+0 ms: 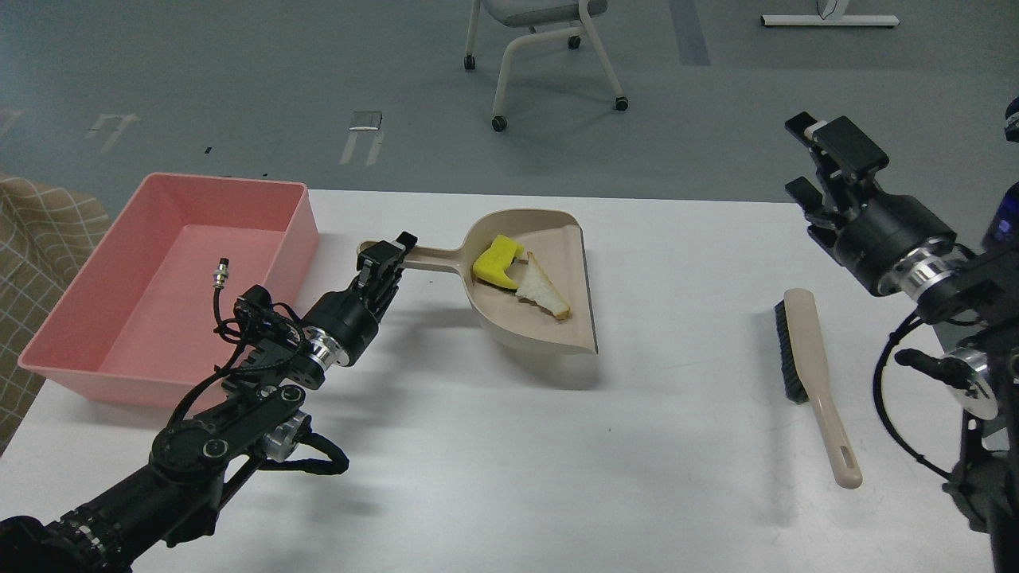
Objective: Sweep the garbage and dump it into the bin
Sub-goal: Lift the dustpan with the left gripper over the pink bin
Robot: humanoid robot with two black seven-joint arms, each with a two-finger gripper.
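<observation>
Two arms over white table (493,446), left tool (380,259) clamped on dustpan (549,334) handle, sponge (495,263) and bread slice (541,290) inside, right tool (824,159) raised, fingers parted, empty, brush (812,374) lying below.

beyond the far edge of our white desk (557,477) we see a grey floor (199,72) with pale tape marks (365,135). a white-legged chair on castors (549,56) stands past the middle of that edge. a checked beige fabric (40,263) lies off the desk's left edge.
</observation>
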